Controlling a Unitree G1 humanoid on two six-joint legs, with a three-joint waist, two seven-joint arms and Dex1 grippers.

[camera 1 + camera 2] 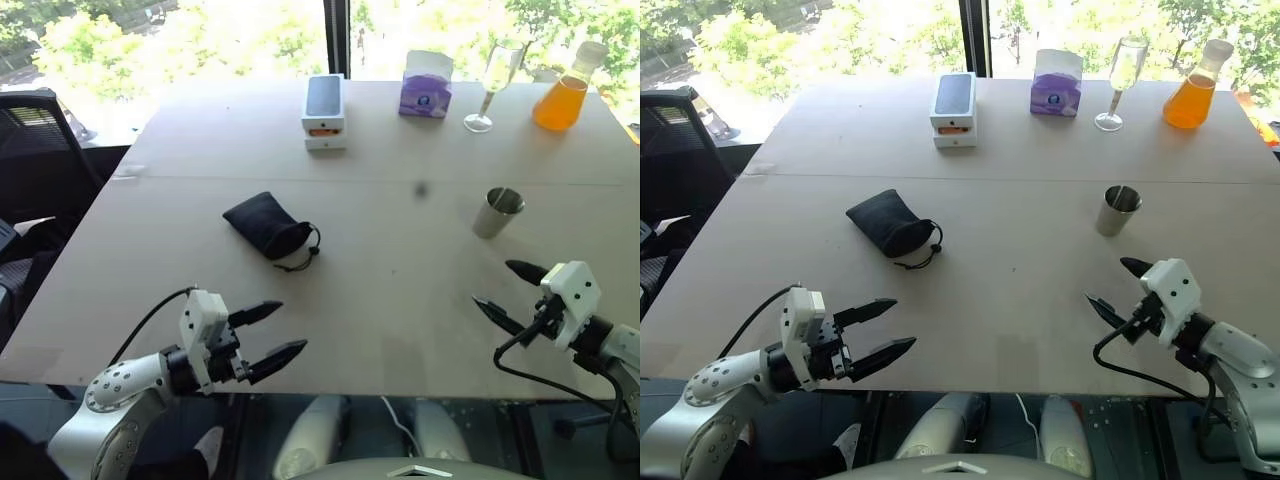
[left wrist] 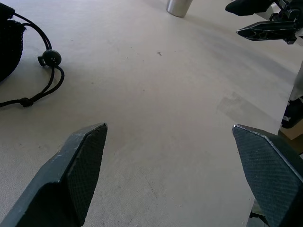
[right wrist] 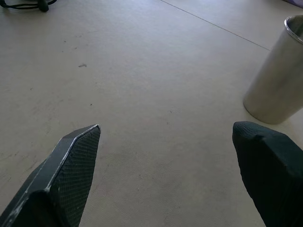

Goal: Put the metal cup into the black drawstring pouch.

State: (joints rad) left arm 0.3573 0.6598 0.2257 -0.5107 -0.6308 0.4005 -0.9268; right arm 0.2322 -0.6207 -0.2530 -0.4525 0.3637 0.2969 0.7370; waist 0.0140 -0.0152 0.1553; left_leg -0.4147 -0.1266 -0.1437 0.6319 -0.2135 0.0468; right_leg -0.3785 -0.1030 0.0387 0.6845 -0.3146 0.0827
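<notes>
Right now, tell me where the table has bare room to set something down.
Bare: the wide stretch between the black drawstring pouch and the metal cup, and the near strip between both grippers. Crowded: the far edge, with phone box, tissue box, wine glass and flask.

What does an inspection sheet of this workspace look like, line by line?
Surface: pale table, seam across it.
Job's things: metal cup upright, empty-looking; black pouch lying flat, cord loose.
Clutter: phone box, tissue box, wine glass, orange flask along the far edge.
Grippers: left gripper and right gripper open, holding nothing.
Cables: black leads at both wrists.
Surroundings: black chair, window with trees.
</notes>
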